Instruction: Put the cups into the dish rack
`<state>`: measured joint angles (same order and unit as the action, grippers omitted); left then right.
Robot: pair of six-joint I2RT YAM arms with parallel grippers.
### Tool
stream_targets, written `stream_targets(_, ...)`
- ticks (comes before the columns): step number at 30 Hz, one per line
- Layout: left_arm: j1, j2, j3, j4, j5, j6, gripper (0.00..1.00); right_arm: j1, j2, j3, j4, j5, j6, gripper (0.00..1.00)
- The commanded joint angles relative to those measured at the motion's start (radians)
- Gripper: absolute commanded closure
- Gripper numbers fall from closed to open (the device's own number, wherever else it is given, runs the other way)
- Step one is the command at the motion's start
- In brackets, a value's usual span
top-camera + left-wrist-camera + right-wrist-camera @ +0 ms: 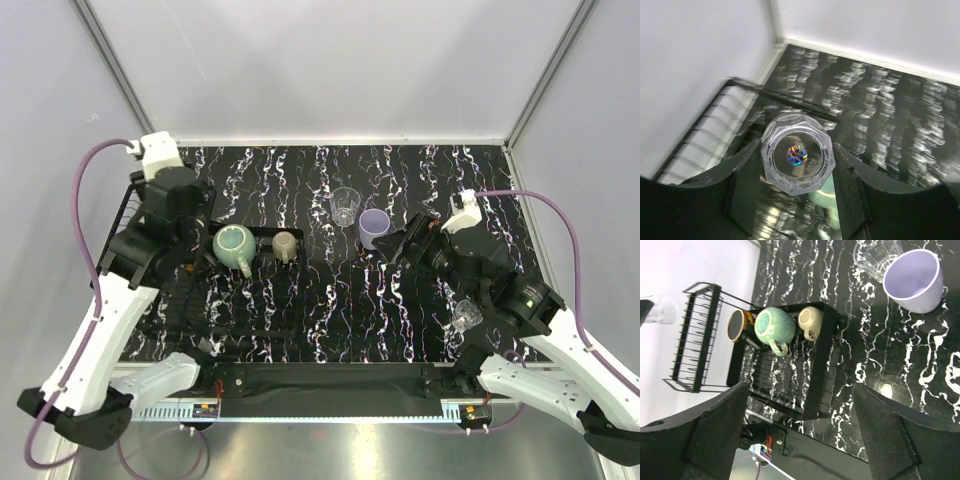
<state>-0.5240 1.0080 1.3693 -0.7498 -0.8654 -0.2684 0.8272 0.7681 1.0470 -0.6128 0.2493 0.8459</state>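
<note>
So that it likely goes in rim-down, the left gripper [796, 172] pinches a glass [796, 159], base toward the wrist, over the rack [710, 130], while the right gripper [800, 440] hangs spread and empty.

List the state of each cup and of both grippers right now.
Left gripper: shut on a clear glass.
Right gripper: open, empty.
Teal mug: in the dish rack.
Beige mug: in the rack.
Dark mug: in the rack.
Lavender cup: upright on the table, empty.
Second clear glass: on the table.
Third clear glass: on the table.
</note>
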Motion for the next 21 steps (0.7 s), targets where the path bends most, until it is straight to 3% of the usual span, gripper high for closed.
stream_targets(1,0.175,0.017,0.031,-0.069,0.132,0.015,1.0,-0.002,0.002,0.047,-0.015,0.016,-0.027,0.08)
stream_targets(3,0.292,0.033,0.018,-0.082,0.242,0.009,1.0,-0.003,-0.003,0.044,-0.015,0.015,-0.025,0.08)
stream_targets(6,0.373,0.046,-0.001,-0.077,0.307,0.006,1.0,-0.003,-0.007,0.035,-0.019,0.013,-0.024,0.08)
stream_targets(21,0.455,0.133,-0.095,-0.026,0.387,-0.06,1.0,-0.003,-0.001,0.027,-0.024,-0.002,-0.015,0.08)
